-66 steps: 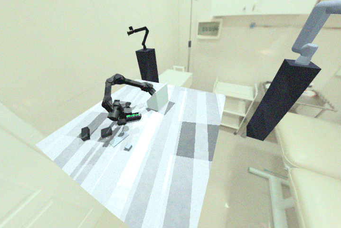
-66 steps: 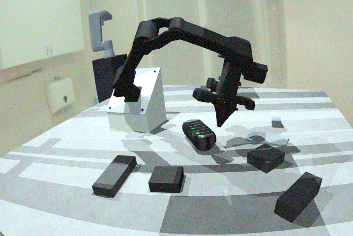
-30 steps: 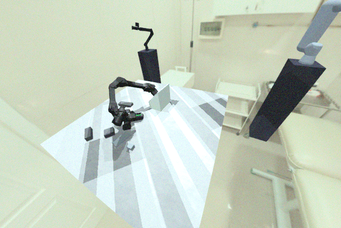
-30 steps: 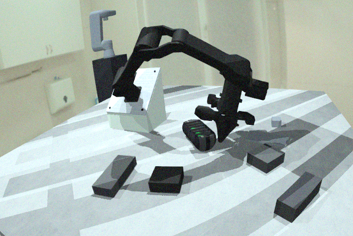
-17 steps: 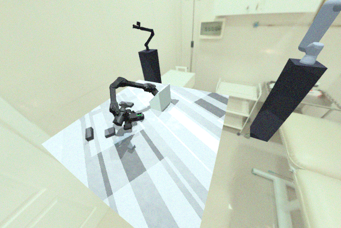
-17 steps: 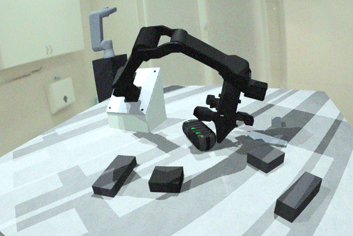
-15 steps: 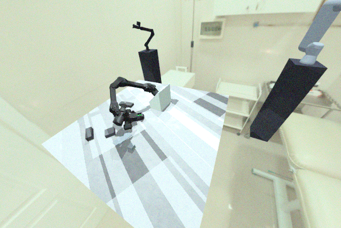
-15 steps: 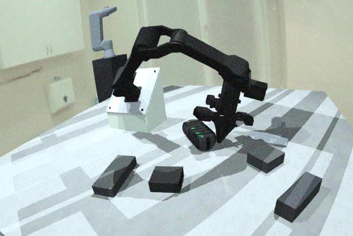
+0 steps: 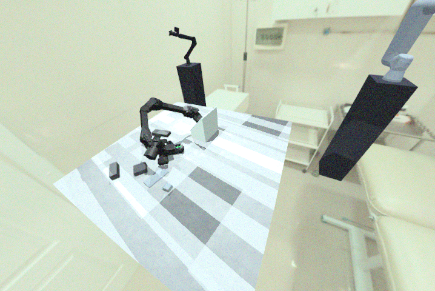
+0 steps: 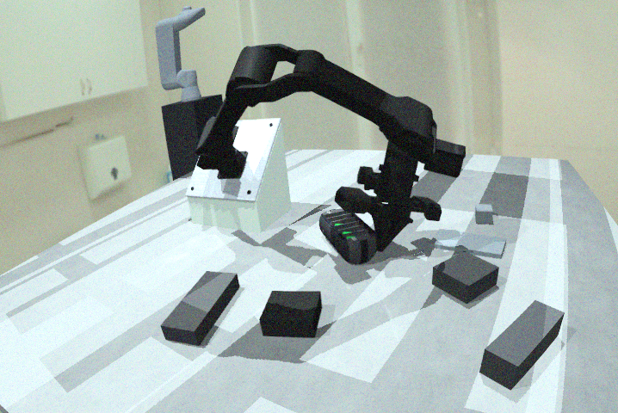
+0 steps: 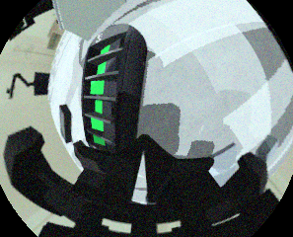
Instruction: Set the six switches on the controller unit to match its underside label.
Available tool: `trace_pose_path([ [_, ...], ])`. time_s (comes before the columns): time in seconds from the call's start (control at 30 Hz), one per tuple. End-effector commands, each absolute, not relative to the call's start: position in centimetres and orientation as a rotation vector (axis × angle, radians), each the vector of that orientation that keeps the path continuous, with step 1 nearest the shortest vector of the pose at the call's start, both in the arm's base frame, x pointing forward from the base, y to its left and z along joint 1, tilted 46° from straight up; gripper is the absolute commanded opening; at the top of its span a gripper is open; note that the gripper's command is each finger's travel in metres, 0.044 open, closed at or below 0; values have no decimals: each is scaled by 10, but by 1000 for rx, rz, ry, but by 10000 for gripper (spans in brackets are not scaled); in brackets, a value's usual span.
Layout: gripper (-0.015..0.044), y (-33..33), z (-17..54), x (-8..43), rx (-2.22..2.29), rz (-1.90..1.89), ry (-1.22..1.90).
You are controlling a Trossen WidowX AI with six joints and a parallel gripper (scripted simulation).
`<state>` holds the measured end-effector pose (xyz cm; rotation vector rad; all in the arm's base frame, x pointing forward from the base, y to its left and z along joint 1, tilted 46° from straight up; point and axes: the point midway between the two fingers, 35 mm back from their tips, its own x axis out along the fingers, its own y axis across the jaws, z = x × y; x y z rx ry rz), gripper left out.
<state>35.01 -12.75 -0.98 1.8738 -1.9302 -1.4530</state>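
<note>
The dark grey controller unit (image 9: 180,150) (image 10: 363,245) (image 11: 131,99) has its switch side up. Green shows on all six rockers in the wrist view, in patches of differing width; I cannot surely tell which ends are pressed down. Its underside and label are hidden. My gripper (image 10: 380,247) (image 11: 144,137) is shut and empty. Its tips point down close beside one long side of the unit, near one end, low over the bench. Whether they touch the unit or the bench I cannot tell. In the top view the tips are hidden behind the arm.
Dark blocks (image 10: 200,309) (image 10: 290,316) (image 10: 466,277) (image 10: 522,341) lie around the unit. A pale blue flat plate (image 9: 156,177) (image 10: 487,245) and a small pale cube (image 9: 167,187) (image 10: 483,214) lie past the gripper. A pale sloped box (image 9: 209,127) (image 10: 275,185) stands at the arm's base.
</note>
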Motion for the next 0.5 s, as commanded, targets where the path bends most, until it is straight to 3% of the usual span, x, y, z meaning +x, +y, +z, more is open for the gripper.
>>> trace_pose_path([
  [0.0,0,-129,-8,349,1873,-1450,-1923],
  [0.47,0,-134,-2,339,1872,-1450,-1923],
])
